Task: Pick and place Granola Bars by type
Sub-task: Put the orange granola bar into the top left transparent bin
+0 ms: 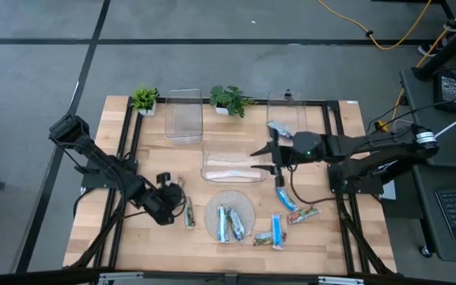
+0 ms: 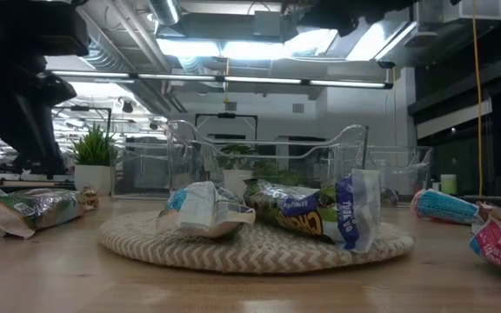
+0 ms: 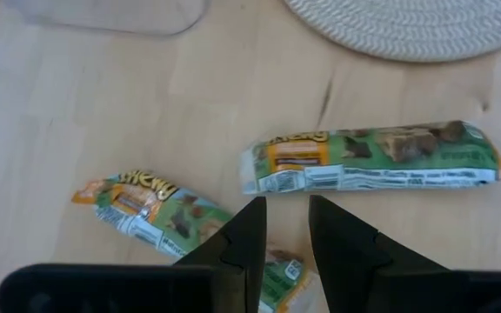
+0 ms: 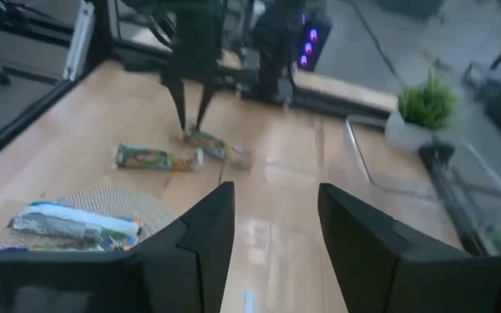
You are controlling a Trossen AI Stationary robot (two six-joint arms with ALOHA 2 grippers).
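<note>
With narrowly parted fingers, the left gripper (image 3: 283, 228) hovers over two green bars (image 3: 368, 156) at the mat's (image 1: 229, 212) nine o'clock and may pinch both wrappers; the right gripper (image 1: 258, 157) moves part open over the middle bin (image 1: 232, 162).

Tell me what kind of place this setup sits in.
Probably a robotics lab or workshop: exposed ceiling ducts and strip lights, a bare grey floor with a trailing yellow cable, and a wooden table on a black frame.

A lab: exposed ceiling ducts (image 2: 129, 52), floor cables (image 1: 386, 36), framed workbench (image 1: 157, 237)
</note>
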